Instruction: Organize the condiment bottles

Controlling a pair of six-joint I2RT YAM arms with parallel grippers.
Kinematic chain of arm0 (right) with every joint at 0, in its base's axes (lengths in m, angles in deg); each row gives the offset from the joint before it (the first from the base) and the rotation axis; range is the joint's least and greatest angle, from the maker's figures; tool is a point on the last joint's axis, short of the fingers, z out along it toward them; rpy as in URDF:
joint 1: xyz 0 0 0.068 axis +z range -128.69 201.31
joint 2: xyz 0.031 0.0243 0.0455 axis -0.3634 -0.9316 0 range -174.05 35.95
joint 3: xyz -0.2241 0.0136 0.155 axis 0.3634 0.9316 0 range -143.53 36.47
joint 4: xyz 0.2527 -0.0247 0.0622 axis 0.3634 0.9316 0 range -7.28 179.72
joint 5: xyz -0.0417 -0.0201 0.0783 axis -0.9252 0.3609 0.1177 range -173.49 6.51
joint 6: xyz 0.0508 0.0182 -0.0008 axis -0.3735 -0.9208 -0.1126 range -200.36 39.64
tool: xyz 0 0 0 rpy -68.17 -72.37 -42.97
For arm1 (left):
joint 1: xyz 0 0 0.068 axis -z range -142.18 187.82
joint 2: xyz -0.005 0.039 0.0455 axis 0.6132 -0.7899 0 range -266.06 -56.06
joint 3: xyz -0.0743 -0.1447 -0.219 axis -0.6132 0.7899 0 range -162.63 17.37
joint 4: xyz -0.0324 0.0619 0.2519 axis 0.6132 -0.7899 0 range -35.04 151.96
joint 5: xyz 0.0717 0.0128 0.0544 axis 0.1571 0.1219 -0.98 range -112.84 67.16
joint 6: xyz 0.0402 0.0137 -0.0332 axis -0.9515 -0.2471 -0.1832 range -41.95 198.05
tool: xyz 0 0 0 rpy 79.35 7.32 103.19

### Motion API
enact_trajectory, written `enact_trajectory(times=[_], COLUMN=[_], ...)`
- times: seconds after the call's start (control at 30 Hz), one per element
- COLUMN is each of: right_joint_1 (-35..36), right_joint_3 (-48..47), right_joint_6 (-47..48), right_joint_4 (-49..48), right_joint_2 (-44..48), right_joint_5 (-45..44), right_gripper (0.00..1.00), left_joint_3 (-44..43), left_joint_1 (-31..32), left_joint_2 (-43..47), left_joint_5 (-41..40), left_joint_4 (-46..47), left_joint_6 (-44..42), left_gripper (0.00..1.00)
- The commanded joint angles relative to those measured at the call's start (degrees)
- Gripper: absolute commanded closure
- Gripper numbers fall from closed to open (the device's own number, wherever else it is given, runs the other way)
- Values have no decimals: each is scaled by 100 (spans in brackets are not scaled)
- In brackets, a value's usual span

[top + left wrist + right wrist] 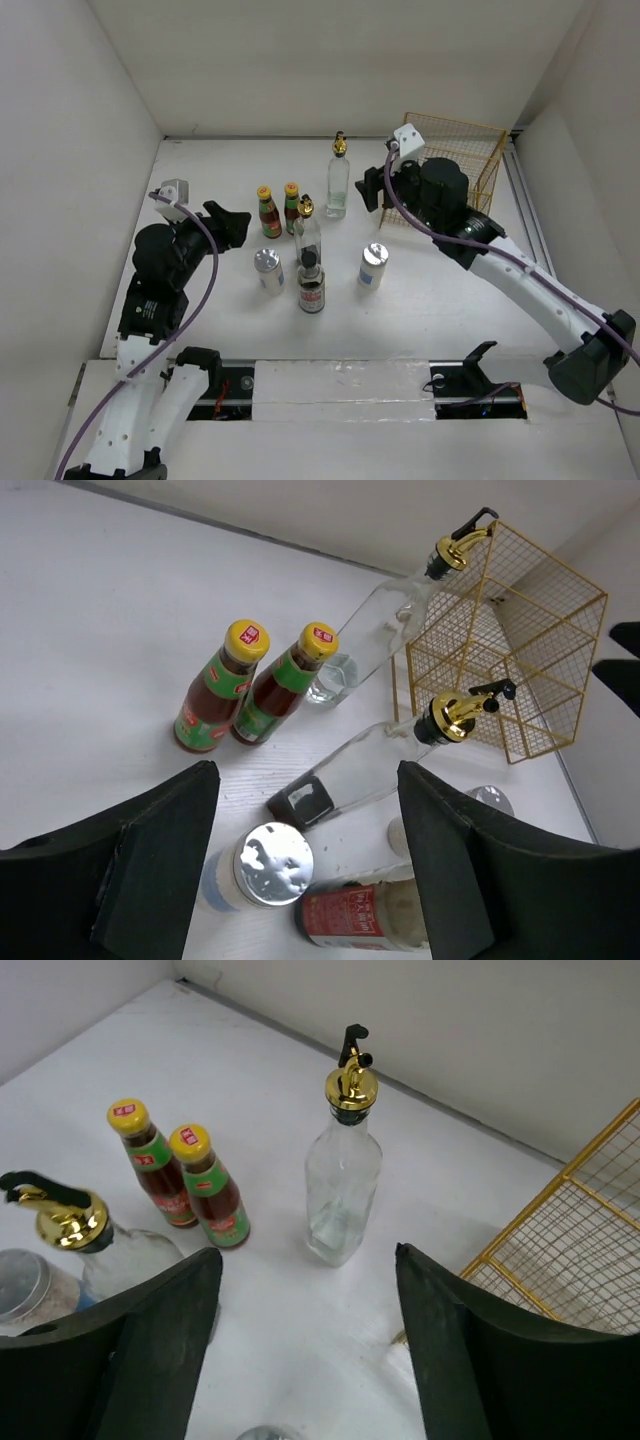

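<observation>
Two red-sauce bottles with yellow caps [268, 212] [292, 207] stand side by side. One tall clear gold-topped bottle [338, 180] stands behind them, the other [308, 236] in front. A dark black-capped jar [311, 286] stands between two white silver-lidded shakers [268, 270] [373, 266]. My left gripper [232, 224] is open and empty, left of the red bottles. My right gripper [372, 190] is open and empty, right of the far clear bottle [342, 1180]. In the left wrist view the jaws [305, 780] frame a shaker [262, 865] and the jar [365, 915].
A yellow wire basket [455, 165] stands at the back right, just behind my right wrist; it also shows in the left wrist view [510, 670] and the right wrist view [575, 1250]. White walls close the table at the back and sides.
</observation>
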State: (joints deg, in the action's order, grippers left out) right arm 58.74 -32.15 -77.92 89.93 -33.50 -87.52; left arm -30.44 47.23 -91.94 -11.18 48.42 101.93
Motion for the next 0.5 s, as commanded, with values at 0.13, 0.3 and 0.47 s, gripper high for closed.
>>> enact_trajectory(times=[0.13, 0.3, 0.47], right_joint_1=[-429, -553, -553], right_joint_3=[-362, -608, -609], right_joint_6=[-24, -24, 37], right_joint_4=[-861, -1027, -1361], right_joint_2=[-876, -1430, -1755], right_joint_5=[333, 333, 263], right_gripper=[100, 70, 16], left_joint_3=[34, 44, 97], left_joint_1=[17, 17, 17], left_joint_2=[143, 143, 222], left_joint_5=[179, -155, -322], left_joint_4=[387, 255, 265], left_joint_6=[-269, -270, -270], left_gripper=[58, 100, 72])
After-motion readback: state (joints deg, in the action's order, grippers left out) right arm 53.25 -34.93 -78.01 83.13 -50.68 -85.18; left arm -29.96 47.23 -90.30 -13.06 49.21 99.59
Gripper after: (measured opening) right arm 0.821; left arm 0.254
